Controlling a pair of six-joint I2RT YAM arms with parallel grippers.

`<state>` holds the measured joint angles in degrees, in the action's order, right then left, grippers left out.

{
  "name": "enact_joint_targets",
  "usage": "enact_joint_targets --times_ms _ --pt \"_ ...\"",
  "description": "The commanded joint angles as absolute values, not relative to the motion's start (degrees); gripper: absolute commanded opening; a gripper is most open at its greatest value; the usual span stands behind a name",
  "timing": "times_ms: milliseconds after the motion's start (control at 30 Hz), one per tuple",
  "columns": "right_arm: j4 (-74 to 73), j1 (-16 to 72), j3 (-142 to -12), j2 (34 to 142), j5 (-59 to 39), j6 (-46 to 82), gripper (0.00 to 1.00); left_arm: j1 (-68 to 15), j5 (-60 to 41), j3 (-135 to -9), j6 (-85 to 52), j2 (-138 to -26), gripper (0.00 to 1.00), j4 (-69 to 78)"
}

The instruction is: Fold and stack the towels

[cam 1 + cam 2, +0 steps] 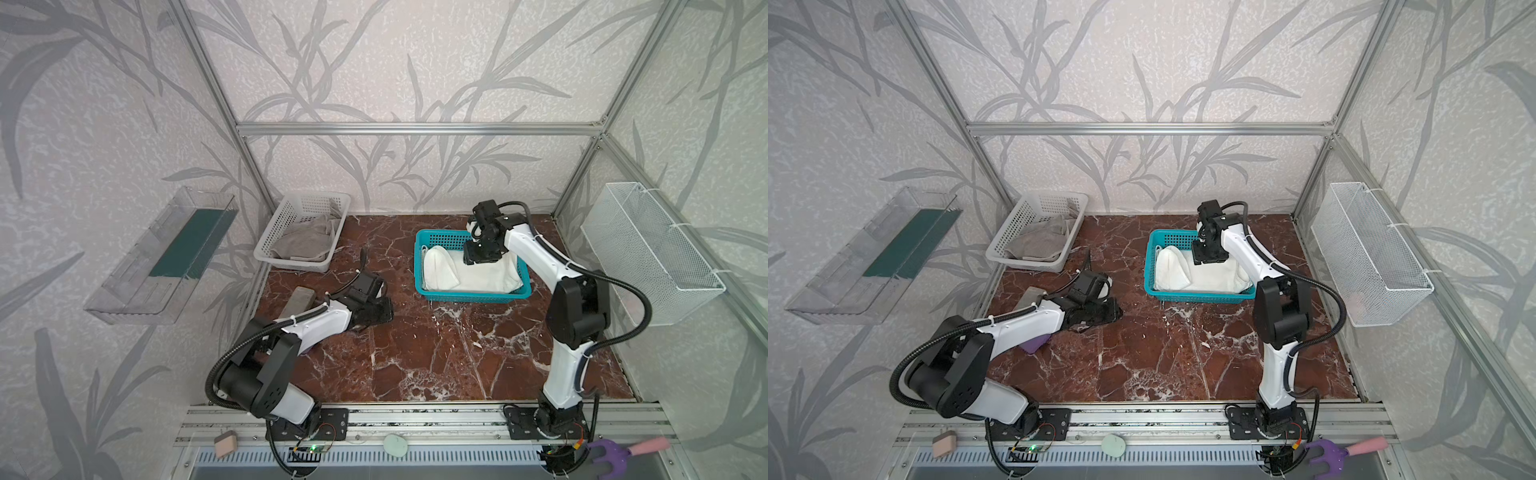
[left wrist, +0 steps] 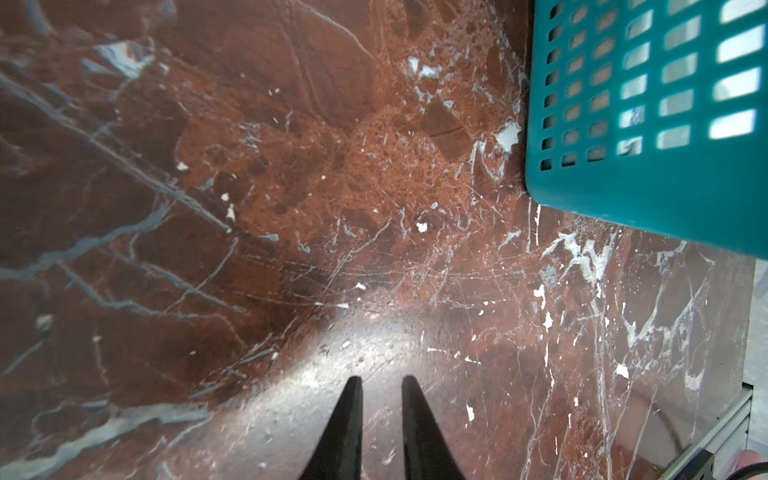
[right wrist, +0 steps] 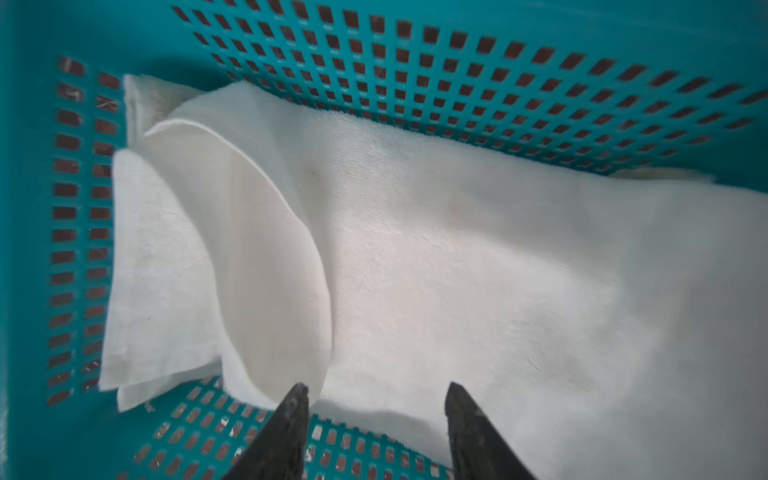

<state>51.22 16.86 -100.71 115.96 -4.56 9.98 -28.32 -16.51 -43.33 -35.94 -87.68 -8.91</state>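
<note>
Right wrist view: found white towel [image 3: 457, 270] lying rumpled inside teal basket [image 3: 415, 62], one corner turned over. Noted right pincer [image 3: 378, 388] poised just above it, jaws moderately apart, gripping nothing. Left wrist view: noted left pincer [image 2: 381, 379] low over table [image 2: 249, 208], jaws only narrowly apart, holding nothing. Observed in a top view grey towel [image 1: 301, 243] heaped in white basket [image 1: 286, 216] at table's far left corner. Located teal basket right of centre, toward table's rear.

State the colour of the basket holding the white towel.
Teal basket; clearest in the right wrist view.
</note>
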Motion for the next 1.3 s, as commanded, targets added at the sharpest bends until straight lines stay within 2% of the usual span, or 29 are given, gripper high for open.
enact_joint_targets --times_ms 0,133,200,267,400,533,700,833,1033,1167,1267 --pt "51.6 16.2 -104.1 120.1 -9.1 10.0 0.45 -28.1 -19.9 -46.6 -35.2 -91.3 0.21 -6.6" --pt "52.9 16.4 -106.3 123.7 -11.6 9.8 0.22 -28.1 -21.7 -50.9 -35.9 -94.9 0.21 -4.7" --pt "52.3 17.5 -105.9 124.0 -13.2 9.9 0.17 -28.2 -22.4 -53.8 -35.9 -96.9 0.21 -5.1" --pt "53.6 19.1 -106.6 124.2 -14.2 9.8 0.16 -28.2 -23.3 -56.4 -36.4 -99.2 0.21 -5.3" --pt "54.1 21.9 -107.3 122.6 -17.7 10.5 0.16 -28.7 -24.2 -58.7 -37.8 -102.3 0.21 -4.0" --pt "51.0 24.1 -108.8 121.1 -27.6 13.6 0.16 -29.0 -25.0 -60.5 -38.1 -105.1 0.21 -3.4" --pt "52.2 26.5 -112.5 118.3 -27.7 13.8 0.20 -29.1 -25.0 -61.1 -38.8 -106.1 0.21 -2.3" --pt "55.4 26.2 -111.3 115.4 -22.6 11.9 0.27 -29.2 -25.0 -61.5 -38.8 -106.0 0.21 -2.5" --pt "55.0 20.3 -103.1 109.6 -15.7 11.5 0.35 -29.2 -25.0 -61.8 -38.5 -106.2 0.21 -3.0" --pt "51.8 12.4 -97.1 110.8 -16.6 12.1 0.35 -29.2 -25.2 -62.2 -38.2 -106.2 0.21 -3.3" --pt "50.8 9.6 -96.8 114.8 -19.8 11.5 0.35 -29.3 -25.4 -63.0 -37.8 -106.4 0.21 -4.1"
